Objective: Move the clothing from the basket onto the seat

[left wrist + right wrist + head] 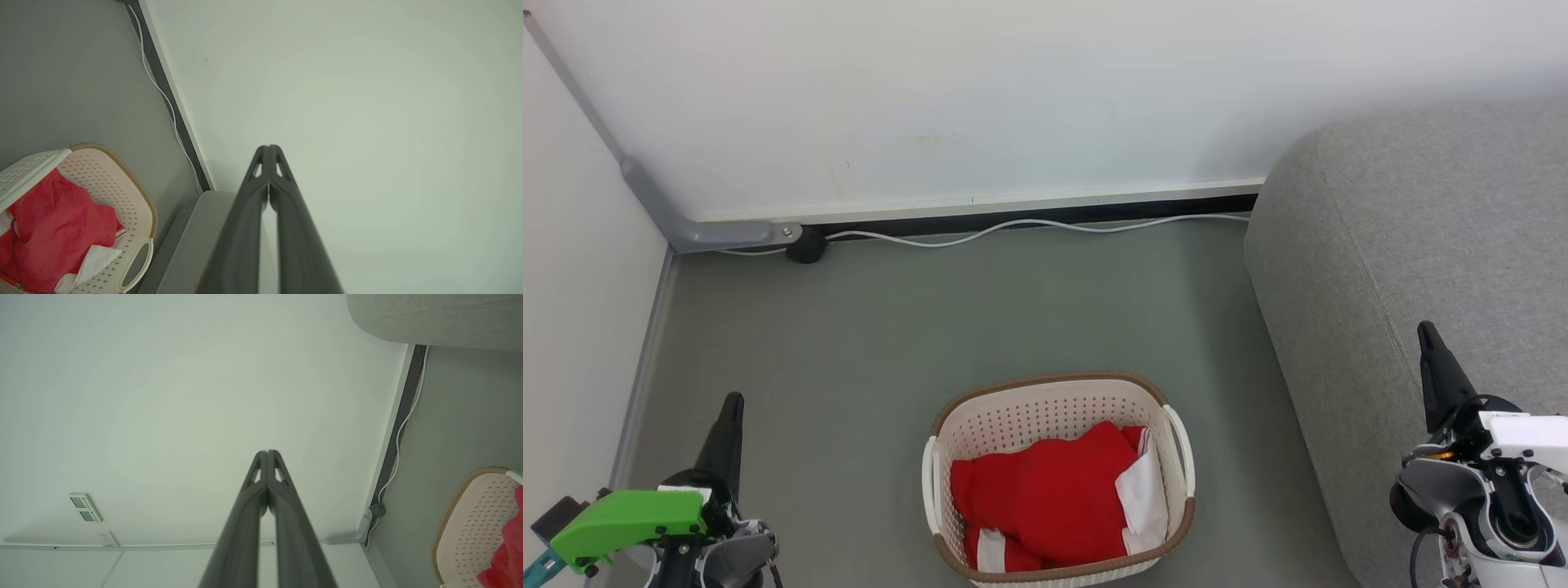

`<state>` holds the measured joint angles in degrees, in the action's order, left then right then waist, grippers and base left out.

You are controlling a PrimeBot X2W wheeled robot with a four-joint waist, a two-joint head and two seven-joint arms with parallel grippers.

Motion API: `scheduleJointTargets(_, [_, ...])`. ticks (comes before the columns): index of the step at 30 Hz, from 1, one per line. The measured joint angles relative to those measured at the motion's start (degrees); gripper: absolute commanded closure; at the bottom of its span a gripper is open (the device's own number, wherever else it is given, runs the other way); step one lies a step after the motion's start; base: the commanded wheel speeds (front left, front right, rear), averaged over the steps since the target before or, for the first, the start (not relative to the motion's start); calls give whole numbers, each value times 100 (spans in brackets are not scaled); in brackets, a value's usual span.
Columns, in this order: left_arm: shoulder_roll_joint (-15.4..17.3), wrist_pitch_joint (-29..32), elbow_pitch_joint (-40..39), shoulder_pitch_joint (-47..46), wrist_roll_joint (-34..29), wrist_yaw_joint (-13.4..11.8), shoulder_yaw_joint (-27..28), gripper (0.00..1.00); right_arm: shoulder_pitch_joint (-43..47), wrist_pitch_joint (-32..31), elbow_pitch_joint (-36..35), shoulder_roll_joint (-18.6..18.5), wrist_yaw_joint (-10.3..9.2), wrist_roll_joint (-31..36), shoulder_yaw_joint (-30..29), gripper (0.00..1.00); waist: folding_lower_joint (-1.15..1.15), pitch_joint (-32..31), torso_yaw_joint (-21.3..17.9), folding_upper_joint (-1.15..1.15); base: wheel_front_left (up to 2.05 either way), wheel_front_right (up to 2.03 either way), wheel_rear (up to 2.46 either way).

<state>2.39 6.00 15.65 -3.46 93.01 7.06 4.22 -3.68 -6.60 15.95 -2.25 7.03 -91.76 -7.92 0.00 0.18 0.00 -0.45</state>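
Observation:
The cream perforated basket point(1054, 408) with a brown rim stands on the grey floor at the bottom centre of the head view. Red clothing point(1045, 498) with white panels lies bunched inside it. The grey seat point(1421, 245) rises to the right of the basket. My left gripper point(733, 402) is shut and empty at the lower left, well left of the basket. My right gripper point(1426, 330) is shut and empty at the lower right, in front of the seat. In the left wrist view the basket point(135, 192), the clothing point(61, 228) and the shut left gripper point(268, 148) show. The right wrist view holds the shut right gripper point(267, 452), the basket point(470, 522) and the seat point(433, 316).
A white wall point(1013, 98) runs along the back, with a white cable point(1029, 224) lying at its base. A grey conduit point(686, 233) bends in the left corner. Another wall point(580, 310) closes the left side. Bare grey floor point(931, 310) lies between basket and wall.

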Motion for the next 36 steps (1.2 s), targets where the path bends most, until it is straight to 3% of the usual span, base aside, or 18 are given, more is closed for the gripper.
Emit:
scheduleJointTargets(2, [0, 0, 0, 0, 0, 0, 0, 100, 0, 0, 0, 0, 0, 1, 0, 100, 0, 0, 0, 0, 0, 0, 0])
scheduleJointTargets(3, [0, 0, 0, 0, 0, 0, 0, 0, 0, 0, 0, 0, 0, 0, 0, 0, 0, 0, 0, 0, 0, 0, 0])
scheduleJointTargets(18, [-80, -142, 81, 183, -124, -2, -121, 0, 215, 115, 77, 34, -8, 216, 165, 0, 0, -12, 10, 0, 0, 0, 0])
scheduleJointTargets(25, [22, -349, 18, 199, -611, -3, -291, 0, 215, 361, -24, -412, -12, 749, 531, 0, 0, -22, 19, 0, 0, 0, 0])
scheduleJointTargets(30, [185, -427, -13, 200, -1087, -9, -443, 0, 198, 439, -109, -639, -156, 1259, 849, 0, 0, -33, 29, 0, 0, 0, 0])
scheduleJointTargets(36, [198, -549, -42, 202, -1685, -124, -659, 0, 185, 553, -160, -665, -364, 2007, 1195, 0, 0, -52, 44, 1, 0, 0, 0])
